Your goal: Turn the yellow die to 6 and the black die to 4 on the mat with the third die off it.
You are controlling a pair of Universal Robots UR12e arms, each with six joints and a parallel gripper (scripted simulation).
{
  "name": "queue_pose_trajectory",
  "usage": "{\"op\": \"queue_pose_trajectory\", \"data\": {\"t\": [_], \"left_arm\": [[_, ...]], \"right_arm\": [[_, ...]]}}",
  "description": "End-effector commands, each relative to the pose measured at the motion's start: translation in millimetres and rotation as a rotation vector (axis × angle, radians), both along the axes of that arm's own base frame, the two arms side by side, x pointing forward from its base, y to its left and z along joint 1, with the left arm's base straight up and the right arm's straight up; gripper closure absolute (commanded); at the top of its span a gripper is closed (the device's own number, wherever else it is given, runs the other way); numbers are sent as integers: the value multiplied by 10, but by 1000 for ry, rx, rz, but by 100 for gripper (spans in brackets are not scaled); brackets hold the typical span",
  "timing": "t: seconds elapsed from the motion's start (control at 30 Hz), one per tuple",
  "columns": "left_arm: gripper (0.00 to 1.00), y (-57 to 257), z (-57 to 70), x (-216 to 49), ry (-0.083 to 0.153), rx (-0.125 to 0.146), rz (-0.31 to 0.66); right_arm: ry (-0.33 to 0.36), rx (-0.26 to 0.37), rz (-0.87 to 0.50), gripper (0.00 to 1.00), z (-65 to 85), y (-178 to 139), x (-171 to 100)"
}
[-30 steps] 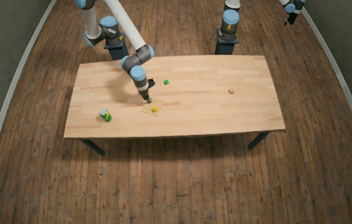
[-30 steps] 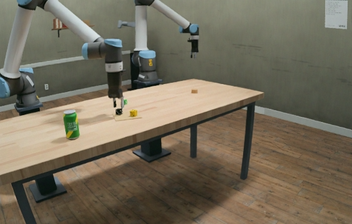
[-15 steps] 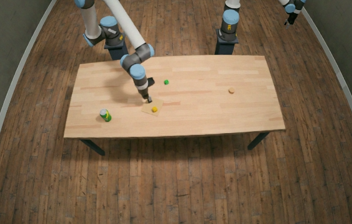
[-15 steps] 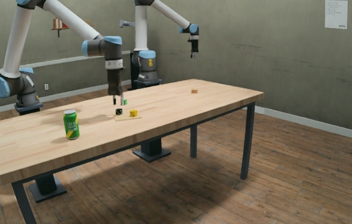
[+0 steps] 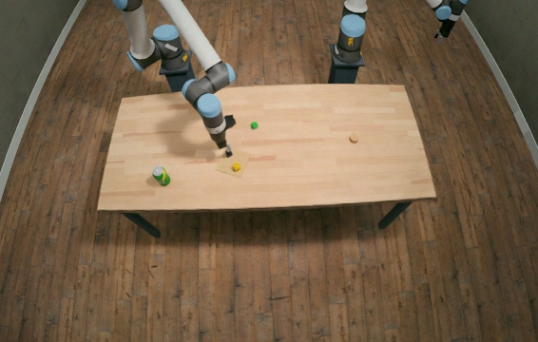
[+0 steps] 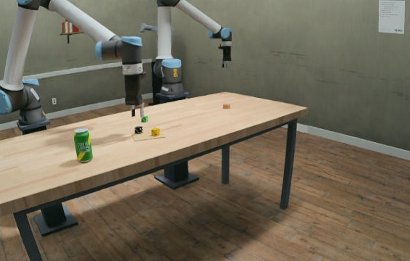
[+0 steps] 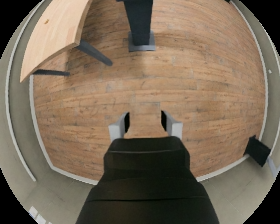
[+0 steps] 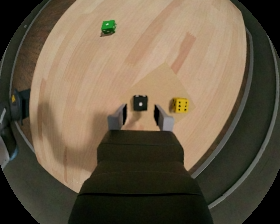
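Hovering above the black die [image 6: 138,130] [image 8: 140,103], the right pincer [image 5: 229,151] [image 6: 137,111] [image 8: 140,110] stands well open with nothing between its tips. That die shows 1 on top and sits on the mat [image 5: 225,166] [image 6: 143,137] [image 8: 163,75]. Near it, the yellow die [image 5: 236,167] [image 6: 155,131] [image 8: 181,105] lies flat on the mat, 6 up. The green die [image 5: 255,125] [image 6: 145,119] [image 8: 108,27] rests on the table [image 5: 297,166] [image 6: 190,119] [image 7: 53,35] [image 8: 81,75], off the mat. Well away from the table, the left pincer [image 5: 439,37] [image 6: 225,65] [image 7: 145,117] gapes wide, holding nothing.
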State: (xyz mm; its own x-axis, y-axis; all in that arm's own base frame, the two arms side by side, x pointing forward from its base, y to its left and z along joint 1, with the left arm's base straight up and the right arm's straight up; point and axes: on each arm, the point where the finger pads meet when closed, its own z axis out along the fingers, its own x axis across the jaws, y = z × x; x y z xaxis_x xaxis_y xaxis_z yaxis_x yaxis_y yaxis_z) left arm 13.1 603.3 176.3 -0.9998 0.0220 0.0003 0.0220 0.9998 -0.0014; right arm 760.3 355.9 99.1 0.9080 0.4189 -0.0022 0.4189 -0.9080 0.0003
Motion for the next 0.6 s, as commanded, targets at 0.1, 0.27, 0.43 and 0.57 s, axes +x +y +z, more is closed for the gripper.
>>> {"op": "queue_pose_trajectory", "data": {"t": [0.1,0.27,0.43,0.57], "left_arm": [[0,6,8,2,0,2,0],[0,6,8,2,0,2,0],[0,6,8,2,0,2,0],[0,6,8,2,0,2,0]], "right_arm": [[-10,-21,-1,13,5,6,3],[-46,-110,-2,13,-13,12,-7],[-93,-204,-1,13,-2,25,-8],[-105,-225,0,13,5,29,-7]]}}
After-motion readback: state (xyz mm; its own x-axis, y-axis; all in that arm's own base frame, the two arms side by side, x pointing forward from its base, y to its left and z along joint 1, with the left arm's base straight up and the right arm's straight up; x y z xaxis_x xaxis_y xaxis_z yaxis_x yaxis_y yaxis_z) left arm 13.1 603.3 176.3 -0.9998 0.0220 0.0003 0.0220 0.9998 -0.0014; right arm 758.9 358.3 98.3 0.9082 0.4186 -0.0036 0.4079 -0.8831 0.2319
